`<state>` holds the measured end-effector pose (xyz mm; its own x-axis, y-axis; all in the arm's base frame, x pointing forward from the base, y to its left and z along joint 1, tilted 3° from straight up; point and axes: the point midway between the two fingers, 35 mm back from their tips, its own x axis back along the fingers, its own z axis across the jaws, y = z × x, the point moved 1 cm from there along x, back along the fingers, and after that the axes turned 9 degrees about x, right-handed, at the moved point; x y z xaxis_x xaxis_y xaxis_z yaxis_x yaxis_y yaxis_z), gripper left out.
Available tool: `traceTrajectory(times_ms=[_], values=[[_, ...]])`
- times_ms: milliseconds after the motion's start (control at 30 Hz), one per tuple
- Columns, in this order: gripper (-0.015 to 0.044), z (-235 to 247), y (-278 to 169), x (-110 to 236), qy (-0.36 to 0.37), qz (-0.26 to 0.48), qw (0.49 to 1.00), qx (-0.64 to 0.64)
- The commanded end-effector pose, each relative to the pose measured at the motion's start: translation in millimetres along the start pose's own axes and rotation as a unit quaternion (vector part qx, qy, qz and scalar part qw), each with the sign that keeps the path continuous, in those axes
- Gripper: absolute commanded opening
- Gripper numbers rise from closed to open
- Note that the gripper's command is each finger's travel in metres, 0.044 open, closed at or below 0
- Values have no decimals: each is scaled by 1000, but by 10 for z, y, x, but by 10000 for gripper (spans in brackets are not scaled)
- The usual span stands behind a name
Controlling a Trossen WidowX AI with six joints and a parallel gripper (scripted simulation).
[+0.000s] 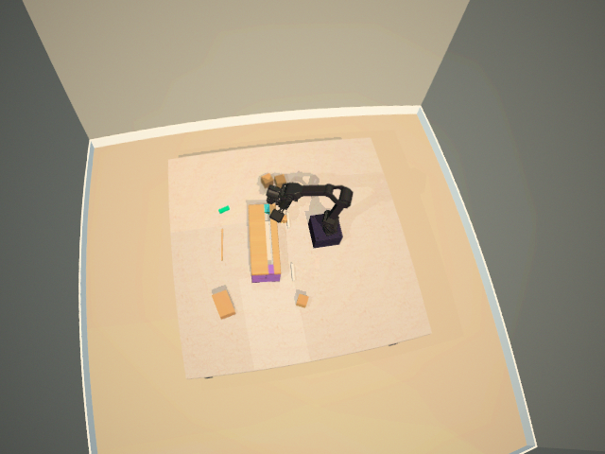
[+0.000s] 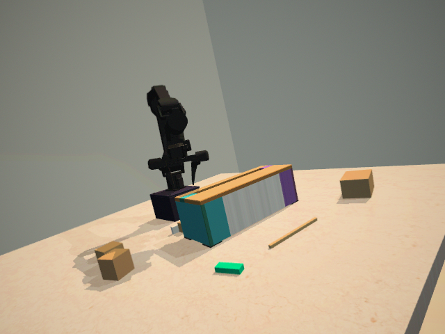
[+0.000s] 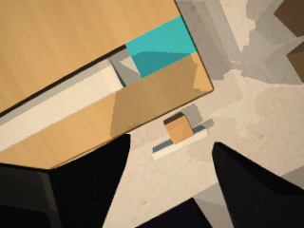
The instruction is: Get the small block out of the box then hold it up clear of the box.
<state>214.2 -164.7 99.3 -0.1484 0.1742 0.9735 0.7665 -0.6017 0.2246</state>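
Observation:
The small tan block [image 3: 178, 128] lies on the table outside the box, beside a thin white strip [image 3: 163, 150] and close to the box's teal end [image 3: 161, 45] [image 2: 197, 219]. In the exterior view only a sliver of the block [image 2: 179, 225] shows behind that end. The long box [image 1: 257, 239] [image 2: 233, 184] [image 3: 71, 38] has a tan slotted top, a clear front and a purple far end [image 2: 289, 186]. My gripper [image 3: 171, 143] [image 1: 277, 214] [image 2: 183, 176] hangs above the block, pointing down, open, with the block between the fingers' lines but below them. It holds nothing.
Two tan cubes [image 1: 272, 180] [image 2: 114, 264] sit beyond the teal end. A green flat block [image 1: 223, 209] [image 2: 229, 267] and a thin stick [image 1: 221, 244] [image 2: 293, 232] lie in front of the box. Further tan boxes [image 1: 223, 303] [image 2: 356, 184] [image 1: 302, 299] stand near the purple end. The arm's dark base [image 1: 325, 232] stands behind the box.

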Motion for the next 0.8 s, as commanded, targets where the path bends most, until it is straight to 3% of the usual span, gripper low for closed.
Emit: traceTrajectory(times_ms=[0,367,767], values=[[285,-138,-66,67,64,-7,884,-463],[285,-210,-104,90,97,17,703,-704],[285,-279,-140,118,119,57,438,-889]])
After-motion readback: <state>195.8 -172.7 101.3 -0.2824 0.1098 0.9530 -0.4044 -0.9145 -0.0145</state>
